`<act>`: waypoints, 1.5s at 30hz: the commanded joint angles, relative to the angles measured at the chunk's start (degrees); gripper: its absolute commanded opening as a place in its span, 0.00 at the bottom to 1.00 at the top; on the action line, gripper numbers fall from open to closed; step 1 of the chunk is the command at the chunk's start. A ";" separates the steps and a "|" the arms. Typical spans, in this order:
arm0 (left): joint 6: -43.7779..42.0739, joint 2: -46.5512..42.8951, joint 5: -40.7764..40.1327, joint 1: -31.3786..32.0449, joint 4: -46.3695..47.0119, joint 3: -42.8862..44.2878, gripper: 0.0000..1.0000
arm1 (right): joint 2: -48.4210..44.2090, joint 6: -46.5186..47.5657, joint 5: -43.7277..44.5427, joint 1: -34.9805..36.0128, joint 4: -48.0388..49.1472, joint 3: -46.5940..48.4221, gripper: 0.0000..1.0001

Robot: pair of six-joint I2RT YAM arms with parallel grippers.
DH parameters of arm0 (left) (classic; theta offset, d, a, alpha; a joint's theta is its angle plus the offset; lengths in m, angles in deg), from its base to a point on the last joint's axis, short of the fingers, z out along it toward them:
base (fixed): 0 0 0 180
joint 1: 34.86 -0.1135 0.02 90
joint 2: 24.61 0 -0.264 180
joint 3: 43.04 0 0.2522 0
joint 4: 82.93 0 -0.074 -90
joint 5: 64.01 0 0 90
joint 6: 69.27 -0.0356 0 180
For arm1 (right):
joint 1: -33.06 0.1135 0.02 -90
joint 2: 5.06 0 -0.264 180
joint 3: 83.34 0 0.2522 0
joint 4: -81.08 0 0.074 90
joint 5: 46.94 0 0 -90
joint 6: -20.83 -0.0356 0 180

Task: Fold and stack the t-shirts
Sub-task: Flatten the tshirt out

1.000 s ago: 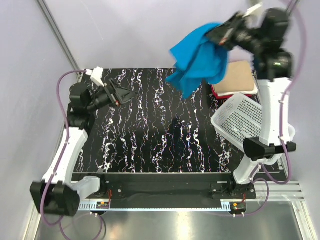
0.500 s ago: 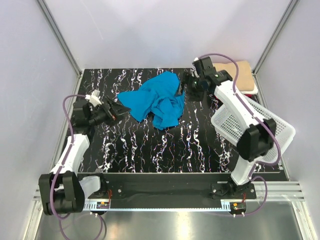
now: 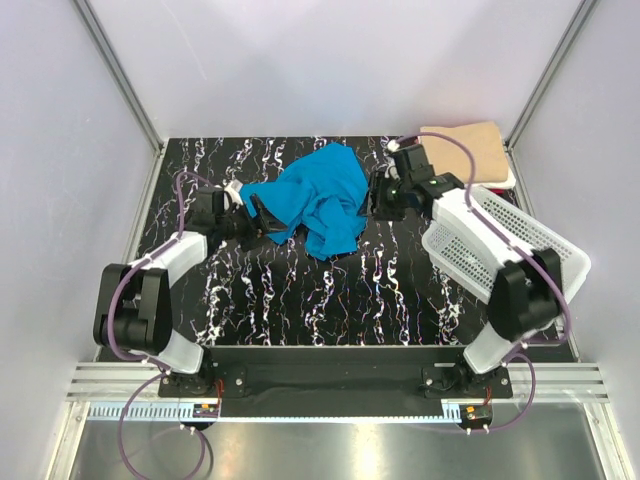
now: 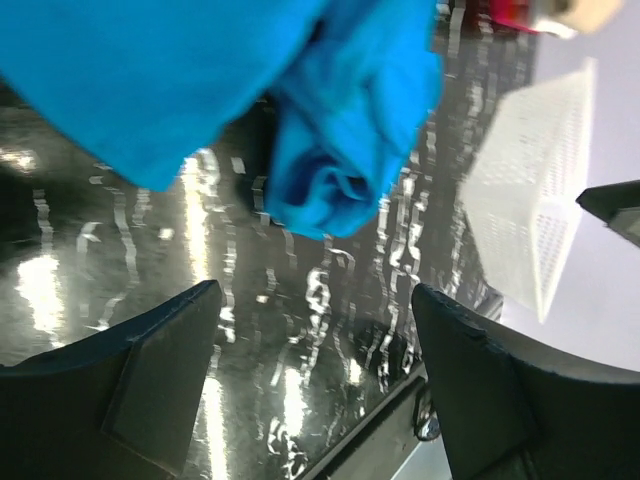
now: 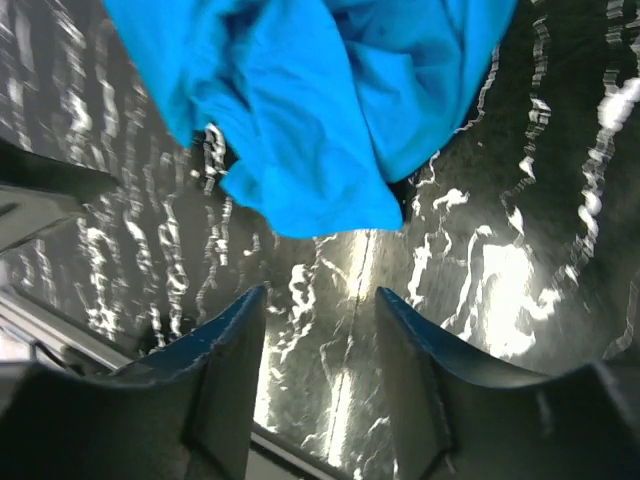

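On the black marbled table (image 3: 330, 290), toward its far middle, the crumpled blue t-shirt (image 3: 315, 195) lies in a heap; a second ago it hung in the air from the right gripper (image 3: 375, 196). That gripper now sits just beside the shirt's right edge, fingers apart and empty. The left gripper (image 3: 258, 213), fingers likewise spread, has advanced to the shirt's left edge. A folded tan t-shirt (image 3: 468, 148) rests in the far right corner, beyond the white basket (image 3: 495, 240).

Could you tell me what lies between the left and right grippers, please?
The crumpled turquoise t-shirt lies there, flanked by the left gripper and right gripper, as the top external view shows.
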 commanded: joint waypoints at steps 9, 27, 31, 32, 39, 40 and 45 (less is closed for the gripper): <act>-3.29 2.68 -12.30 -1.59 -3.39 3.49 0.80 | 15.91 11.49 -9.61 0.46 7.63 1.16 0.48; -2.77 17.07 -20.40 2.62 1.17 10.60 0.69 | 19.27 10.01 -12.08 0.46 10.17 -4.46 0.52; -1.54 20.26 -21.18 3.15 0.65 11.49 0.62 | 19.53 10.62 -13.48 0.38 11.32 -5.35 0.52; -1.45 20.52 -21.53 3.32 0.65 11.32 0.61 | 19.70 10.71 -13.66 0.46 11.50 -5.43 0.52; -1.97 22.28 -21.71 3.41 1.09 12.98 0.33 | 22.43 10.97 -14.36 0.46 13.43 -3.77 0.45; -2.06 22.63 -20.93 3.32 0.74 13.60 0.26 | 22.60 10.88 -14.10 0.38 13.43 -3.68 0.39; -5.39 20.36 -18.02 2.80 -4.08 18.59 0.00 | 17.96 10.01 -11.38 0.38 12.73 -3.15 0.08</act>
